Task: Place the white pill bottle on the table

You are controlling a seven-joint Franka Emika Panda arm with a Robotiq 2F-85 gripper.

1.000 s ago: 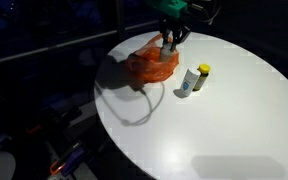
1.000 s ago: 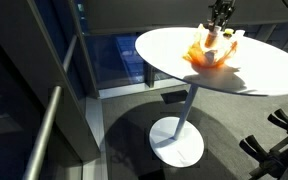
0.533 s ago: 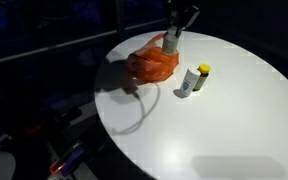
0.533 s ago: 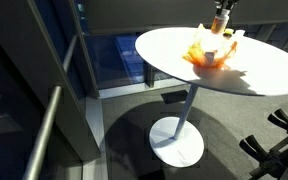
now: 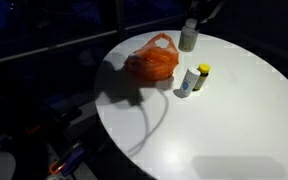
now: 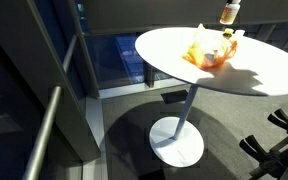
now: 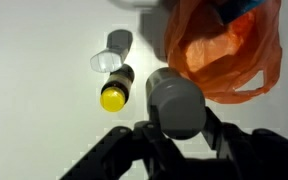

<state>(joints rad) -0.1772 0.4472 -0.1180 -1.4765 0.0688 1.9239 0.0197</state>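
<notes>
Item 1: white pill bottle (image 5: 188, 36). It is hanging in the air over the far part of the bench (image 5: 219, 130), touching neither the top nor any other thing. Its long axis is running vertically, with the cap pointing up toward the end effector (image 5: 192, 22) and the base pointing down at the bench. The wrist view is showing it almost end-on, as a grey round face (image 7: 178, 104).

Item 2: end effector. Its fingers (image 7: 220, 133) are pinching the white pill bottle from two sides near the upper end, coming down from the top edge in both exterior views.

Item 3: orange plastic bag (image 5: 152, 60). It is sitting crumpled on the bench, handles up. In an exterior view the white pill bottle (image 6: 230, 12) is showing above and to the right of it (image 6: 206, 52), well apart.

Item 4: yellow-capped bottle (image 5: 192, 80). It is resting on the bench near the bag, right of it and closer to the near side. It is probably standing upright, though the dim picture is leaving this unsure.

Change against the earlier frames: a second ago the bottle was sitting down at the bag's mouth. Half a second ago it was rising just above the handles. Now it is hanging higher and further right, clear of the bag. The bag and the yellow-capped bottle are keeping their places.
</notes>
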